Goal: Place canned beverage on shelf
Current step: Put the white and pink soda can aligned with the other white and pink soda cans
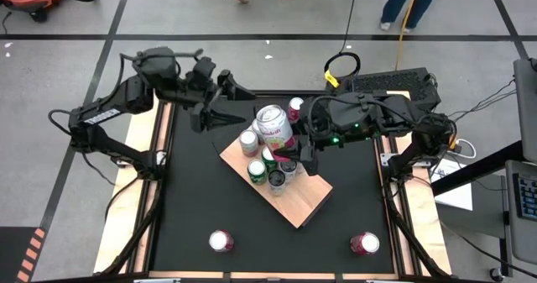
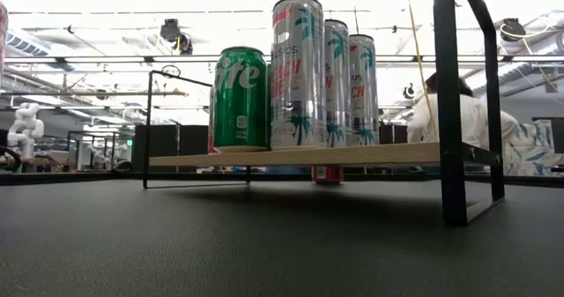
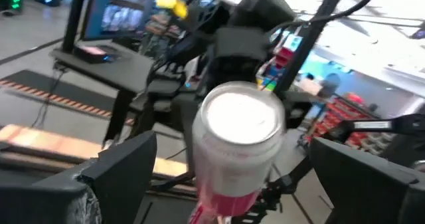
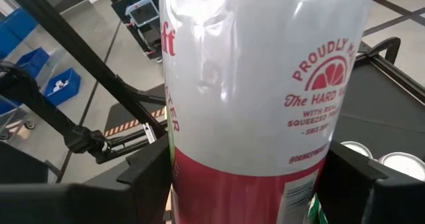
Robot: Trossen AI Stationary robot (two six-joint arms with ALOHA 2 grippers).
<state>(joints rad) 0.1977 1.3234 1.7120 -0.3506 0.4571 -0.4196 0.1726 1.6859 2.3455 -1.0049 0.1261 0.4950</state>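
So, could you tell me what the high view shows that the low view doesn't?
Only the high view shows both arms: the right gripper holds a white-and-red can above the shelf, the left gripper is open beside it, and two loose cans stand near the table's front edge. Both views show a red can beyond the shelf. Both show the cans standing on the shelf, including the green can.

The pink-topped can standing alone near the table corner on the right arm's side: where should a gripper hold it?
Grip the can across the middle of its round wall, probably coming level from the side. It stands upright with bare table all around, so any side is free.
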